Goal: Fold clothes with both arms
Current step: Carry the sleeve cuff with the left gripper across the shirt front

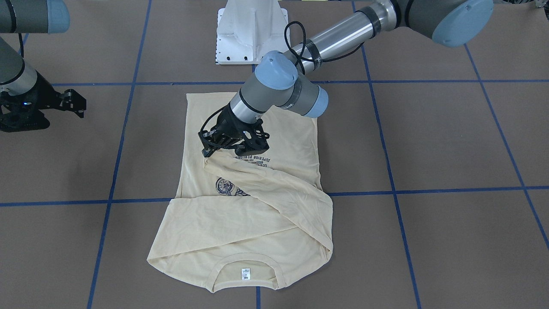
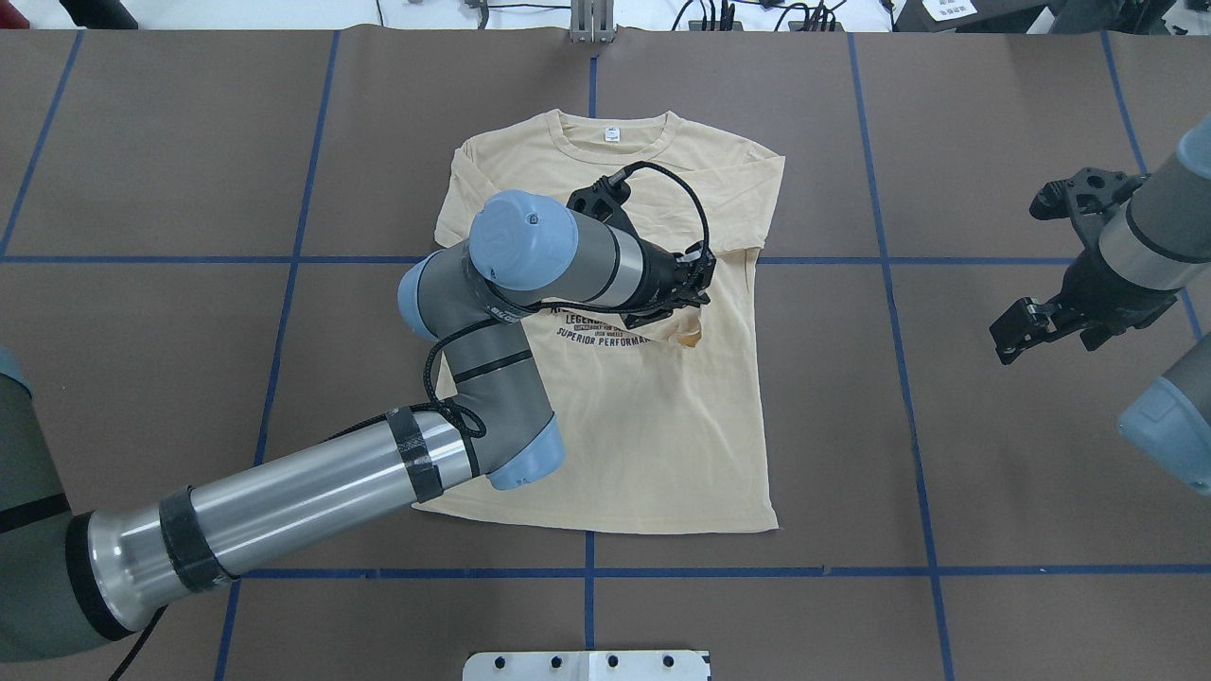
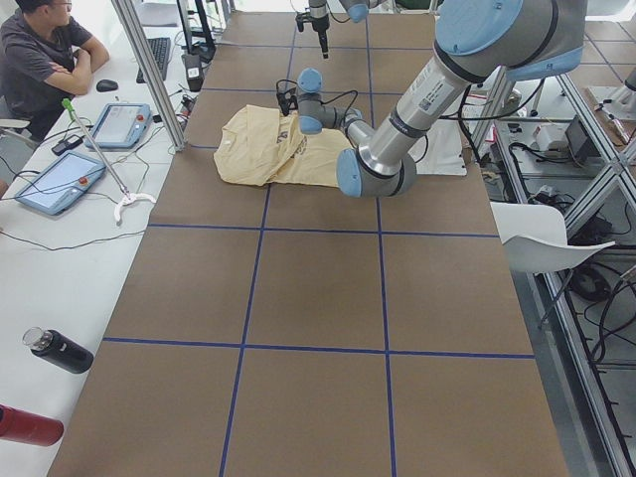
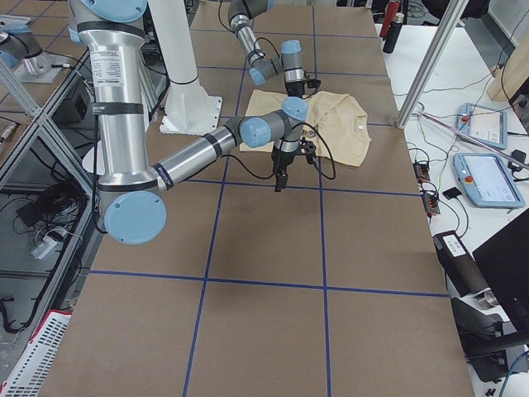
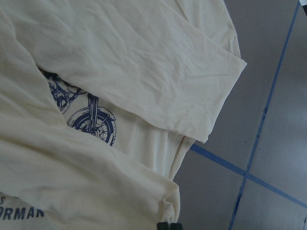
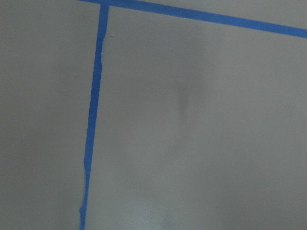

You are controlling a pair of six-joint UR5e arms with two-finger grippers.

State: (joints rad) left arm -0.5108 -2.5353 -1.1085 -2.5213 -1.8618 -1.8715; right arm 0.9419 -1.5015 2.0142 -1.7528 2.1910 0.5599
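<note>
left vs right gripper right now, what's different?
The left gripper is over the shirt, jaws closed on its sleeve. The right gripper hangs off to the side over bare table, holding nothing. The left gripper's jaws are together and the right gripper's are spread wide. Both are black two-finger grippers.

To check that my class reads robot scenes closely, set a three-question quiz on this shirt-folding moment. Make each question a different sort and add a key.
1. True or false: the right gripper touches the shirt.
2. Which part of the shirt does the left gripper pinch? A) collar B) sleeve C) bottom hem
3. Fill in: the neck label is coloured ____.
Key: 1 false, it hovers open over the bare table; 2 B; 3 white.
</note>
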